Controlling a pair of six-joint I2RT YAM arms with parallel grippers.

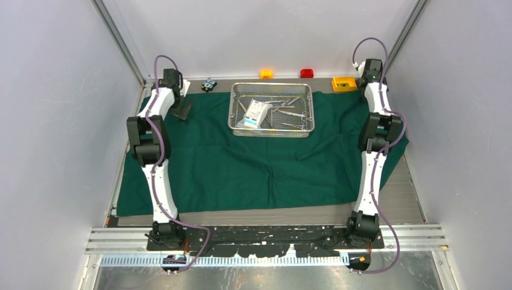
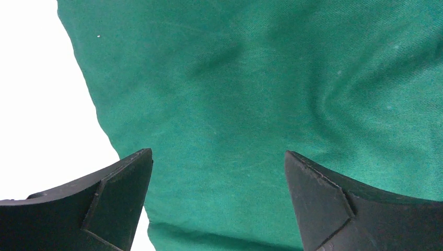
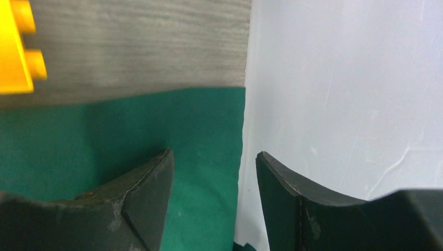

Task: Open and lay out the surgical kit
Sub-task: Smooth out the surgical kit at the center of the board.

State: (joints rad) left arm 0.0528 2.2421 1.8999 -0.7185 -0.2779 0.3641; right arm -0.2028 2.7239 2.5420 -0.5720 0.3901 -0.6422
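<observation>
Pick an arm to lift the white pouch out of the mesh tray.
Left, probably. The flat white pouch lies in the left half of the rectangular steel wire-mesh tray, the side nearer the left arm. Both arms' jaws stand open at the dark green cloth drape's far corners.

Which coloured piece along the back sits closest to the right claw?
The small yellow box, right beside the right gripper; the orange block and red block lie further left.

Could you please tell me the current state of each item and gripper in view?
drape: spread open, slightly wrinkled.
wire-mesh tray: upright on the drape, loaded.
white pouch: lying inside the tray.
forceps: lying inside the tray.
left gripper: open, over the drape.
right gripper: open, over the drape's edge.
</observation>
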